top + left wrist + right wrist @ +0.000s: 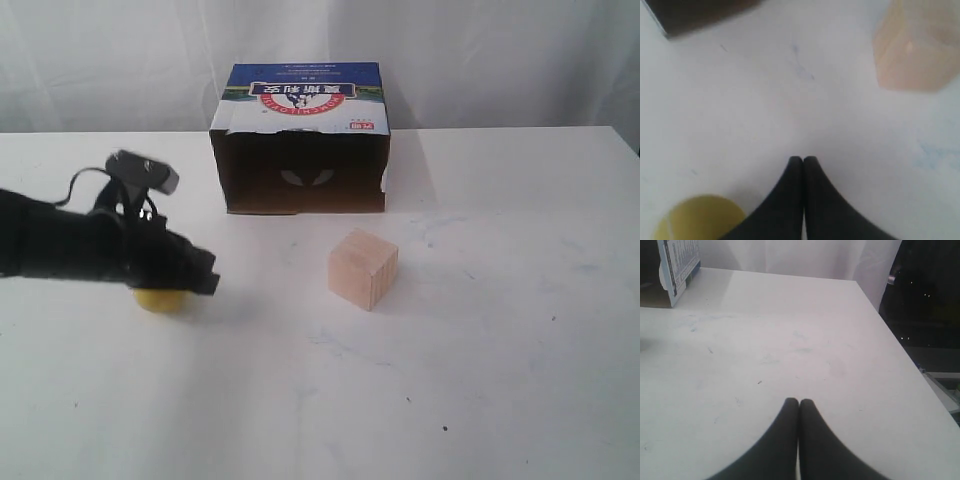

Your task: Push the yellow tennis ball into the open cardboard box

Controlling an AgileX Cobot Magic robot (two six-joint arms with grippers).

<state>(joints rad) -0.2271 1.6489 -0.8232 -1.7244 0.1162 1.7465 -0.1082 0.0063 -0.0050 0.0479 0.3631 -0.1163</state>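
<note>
The yellow tennis ball (160,298) lies on the white table at the left, mostly hidden under my left arm. It shows beside the fingers in the left wrist view as a dull-yellow ball (697,218). My left gripper (207,277) (803,160) is shut with nothing in it, its tips just past the ball on the side toward the cube. The open cardboard box (300,140) stands at the back centre, its dark opening facing the front; a dark corner of the box (695,12) shows in the left wrist view. My right gripper (799,402) is shut and empty over bare table, outside the exterior view.
A pale wooden cube (362,267) (917,47) sits in front of the box, right of the ball. A printed side of the box (677,267) shows in the right wrist view. The table's right edge (900,347) drops off to a dark area.
</note>
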